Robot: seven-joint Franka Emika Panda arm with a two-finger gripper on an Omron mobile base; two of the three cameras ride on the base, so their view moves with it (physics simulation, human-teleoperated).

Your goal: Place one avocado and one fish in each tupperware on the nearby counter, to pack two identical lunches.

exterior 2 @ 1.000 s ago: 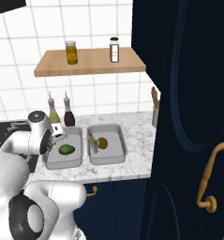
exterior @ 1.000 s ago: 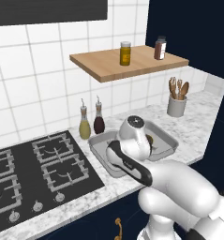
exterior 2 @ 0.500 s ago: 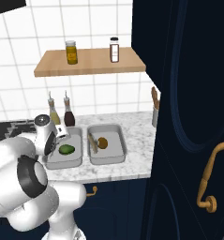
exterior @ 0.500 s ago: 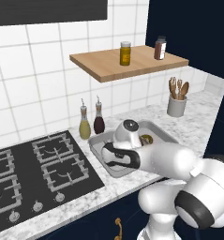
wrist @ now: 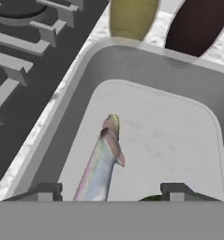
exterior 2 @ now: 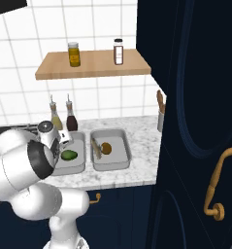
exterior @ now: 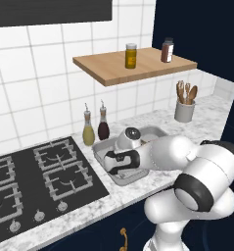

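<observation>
My gripper (wrist: 109,188) is open low inside the left tupperware (wrist: 85,79), its fingertips (wrist: 43,189) wide apart. A slender pale fish (wrist: 103,159) lies on the container floor between them, free of both pads. A sliver of the green avocado (wrist: 151,198) shows by the right fingertip. From the right base view the avocado (exterior 2: 69,155) sits in this left tupperware (exterior 2: 74,170), and the right tupperware (exterior 2: 112,165) holds another fish (exterior 2: 94,145) and a brownish avocado (exterior 2: 106,148). The hand (exterior: 119,164) hangs over the left tupperware (exterior: 101,147) on the marble counter (exterior: 206,115).
The black gas hob (exterior: 35,176) borders the left tupperware. An oil bottle (exterior: 88,130) and a dark bottle (exterior: 103,126) stand behind it. A utensil holder (exterior: 184,109) is at the back right. The wooden shelf (exterior: 133,66) carries two jars. A dark cabinet (exterior 2: 195,121) fills the right.
The hand has come down into the left tupperware and the jaws have opened. The fish now lies loose on the container floor.
</observation>
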